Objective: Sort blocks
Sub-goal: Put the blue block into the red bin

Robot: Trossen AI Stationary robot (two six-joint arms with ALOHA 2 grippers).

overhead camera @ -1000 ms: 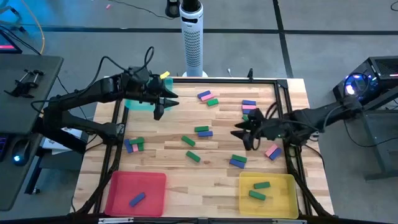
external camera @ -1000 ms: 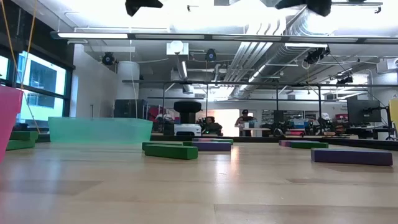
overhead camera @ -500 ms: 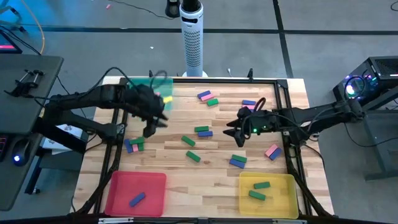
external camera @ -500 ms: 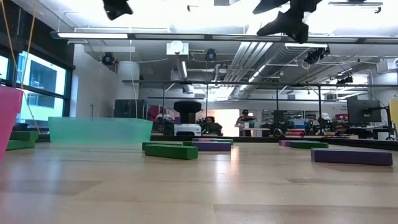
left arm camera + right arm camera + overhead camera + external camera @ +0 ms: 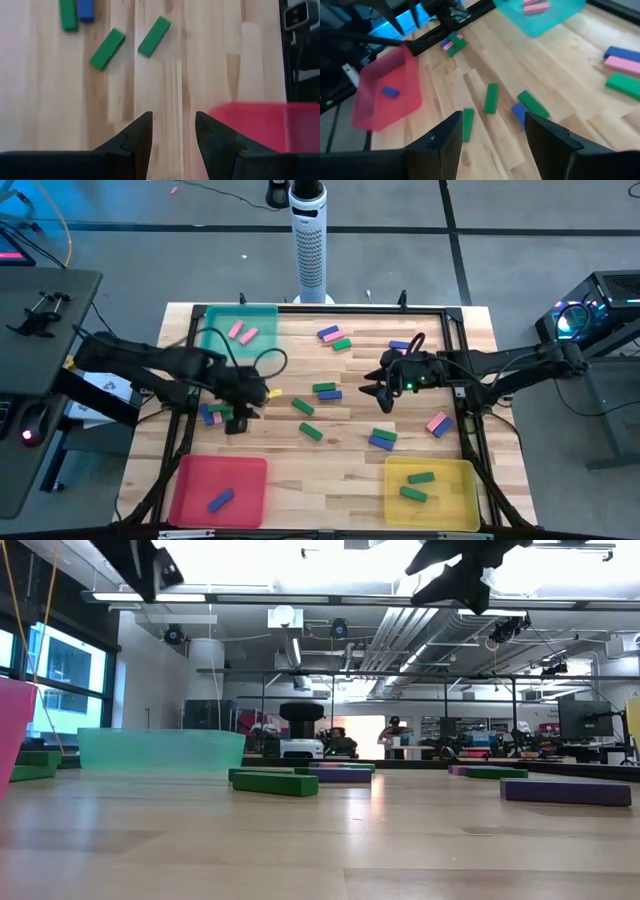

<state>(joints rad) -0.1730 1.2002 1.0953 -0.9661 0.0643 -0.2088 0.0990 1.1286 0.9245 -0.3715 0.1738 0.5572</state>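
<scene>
High view: the left gripper [image 5: 238,418] has swung away from the teal tray [image 5: 212,320], where two pink blocks [image 5: 241,333] now lie (one just dropped, I judge), fingers spread and empty above the cluster [image 5: 213,414]; the right gripper [image 5: 381,396] hovers parted over scattered blocks.

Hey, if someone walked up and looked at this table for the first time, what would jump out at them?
Three bright trays stand out on the wooden table: a teal tray at the far left holding two pink blocks, a red tray at the near left and a yellow tray at the near right. Loose pink, blue and green blocks lie scattered between them, with the open, empty left gripper and right gripper above them.
</scene>
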